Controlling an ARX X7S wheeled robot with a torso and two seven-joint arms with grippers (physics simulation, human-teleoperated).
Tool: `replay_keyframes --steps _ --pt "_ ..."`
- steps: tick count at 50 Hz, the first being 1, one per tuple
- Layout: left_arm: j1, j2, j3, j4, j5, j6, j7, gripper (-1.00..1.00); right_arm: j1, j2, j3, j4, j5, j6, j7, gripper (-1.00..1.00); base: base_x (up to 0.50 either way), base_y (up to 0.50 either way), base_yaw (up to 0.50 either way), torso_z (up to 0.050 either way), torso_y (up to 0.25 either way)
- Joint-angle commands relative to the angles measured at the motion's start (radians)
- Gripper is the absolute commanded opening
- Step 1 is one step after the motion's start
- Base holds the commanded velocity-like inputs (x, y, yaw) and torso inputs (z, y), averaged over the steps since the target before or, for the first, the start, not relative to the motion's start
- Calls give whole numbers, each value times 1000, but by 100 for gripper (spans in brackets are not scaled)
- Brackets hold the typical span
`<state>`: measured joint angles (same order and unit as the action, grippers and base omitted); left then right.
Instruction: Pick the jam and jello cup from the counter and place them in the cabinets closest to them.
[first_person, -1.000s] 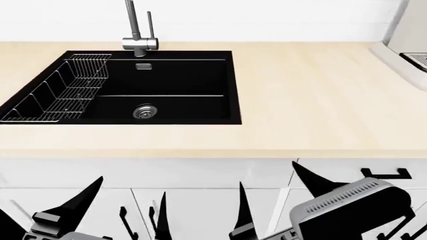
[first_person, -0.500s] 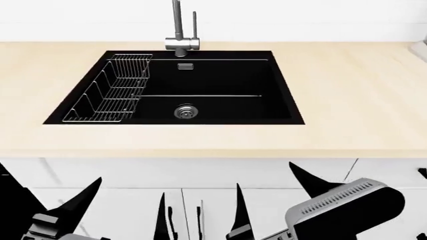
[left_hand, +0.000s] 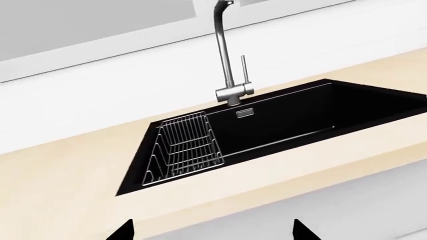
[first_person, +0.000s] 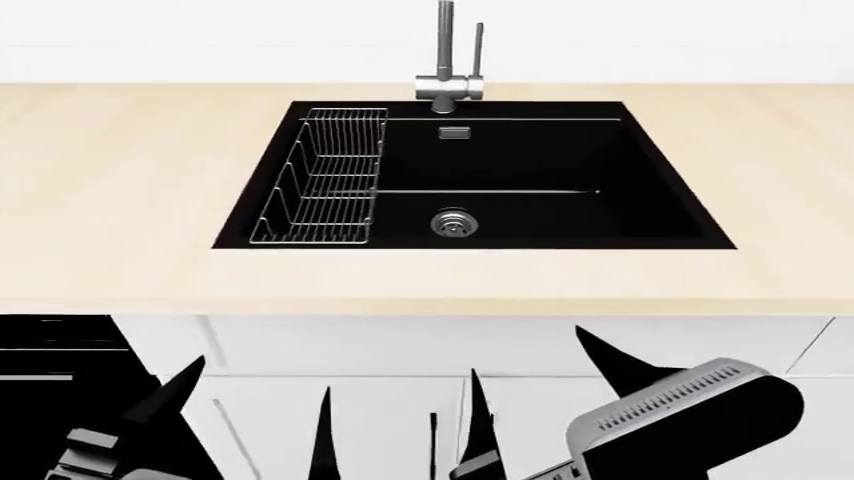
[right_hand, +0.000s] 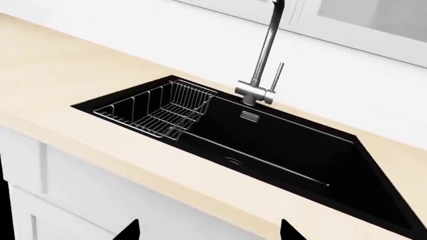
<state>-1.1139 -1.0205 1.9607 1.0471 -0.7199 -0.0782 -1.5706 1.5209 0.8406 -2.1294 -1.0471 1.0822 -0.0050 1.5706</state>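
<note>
The jam and the jello cup are out of view in every frame. My left gripper (first_person: 251, 420) is open and empty, low in the head view against the white cabinet fronts below the counter edge; its black fingertips (left_hand: 123, 232) stand wide apart in the left wrist view. My right gripper (first_person: 541, 400) is also open and empty at the same height, right of the left one; its fingertips (right_hand: 130, 232) stand wide apart in the right wrist view. Both grippers face the sink from above counter level.
A black sink (first_person: 534, 215) is set into the pale wood counter (first_person: 120, 200), with a wire rack (first_person: 327, 190) in its left part and a steel faucet (first_person: 447, 60) behind it. White cabinet doors (first_person: 374, 350) sit below. A black appliance front (first_person: 54, 370) shows at the lower left.
The head view has slid left along the counter: the sink moved from left of centre to right of centre, and the machine at the far right left the view. Both grippers stay open.
</note>
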Motion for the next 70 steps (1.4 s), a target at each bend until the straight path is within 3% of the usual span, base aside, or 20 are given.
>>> replay_keyframes --steps 1,70 --pt "-8 3 1 0 -6 1 0 100 -7 -2 9 0 4 8 0 100 -1 500 0 0 0" --pt "-32 6 10 0 -26 3 0 100 -55 -13 62 0 15 41 0 100 -2 500 0 0 0"
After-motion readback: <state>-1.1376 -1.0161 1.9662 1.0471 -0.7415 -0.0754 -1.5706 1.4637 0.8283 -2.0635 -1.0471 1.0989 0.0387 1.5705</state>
